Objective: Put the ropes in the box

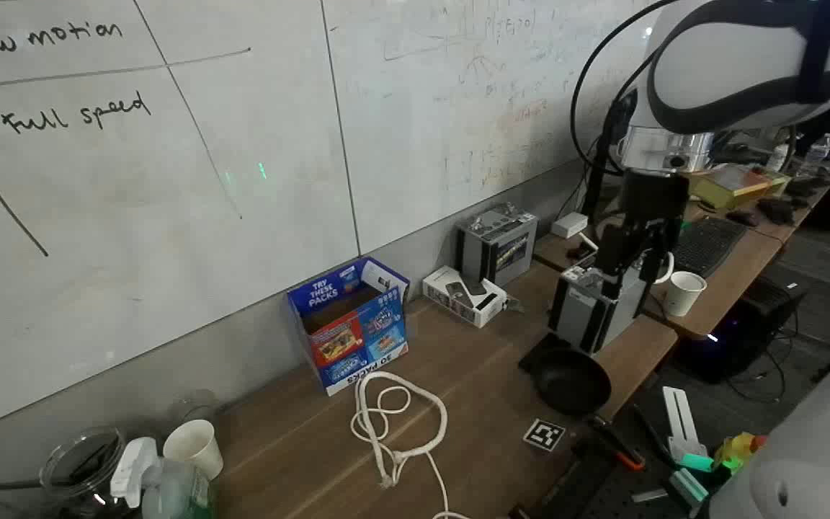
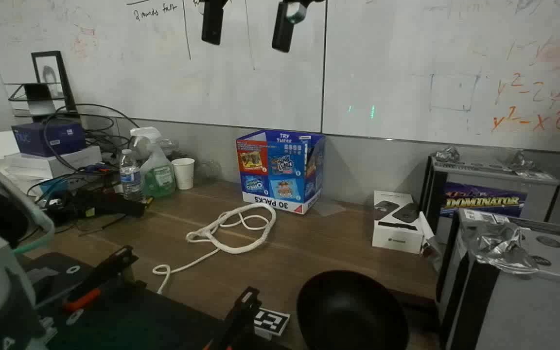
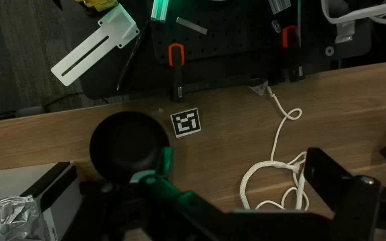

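Observation:
A white rope lies loosely coiled on the wooden table, a thick loop with a thinner cord trailing from it. It shows in both exterior views [image 1: 446,418] [image 2: 263,233] and in the wrist view [image 3: 243,187], where a finger and the gripper body hide part of it. The box, a blue open-topped snack carton, stands upright behind the rope against the wall in both exterior views [image 1: 386,339] [image 2: 280,170]. It is out of the wrist view. My gripper [image 1: 630,282] [image 2: 246,46] is open and empty, raised high above the table, its fingers [image 3: 240,152] wide apart.
A black pan [image 1: 572,382] and a printed marker [image 1: 545,435] lie at the table's front side. Grey battery-like boxes [image 2: 518,301] and a white phone box [image 2: 396,236] stand beyond. A spray bottle [image 2: 158,175] and paper cup [image 2: 183,174] stand across from them. A whiteboard wall [image 1: 256,180] backs the table.

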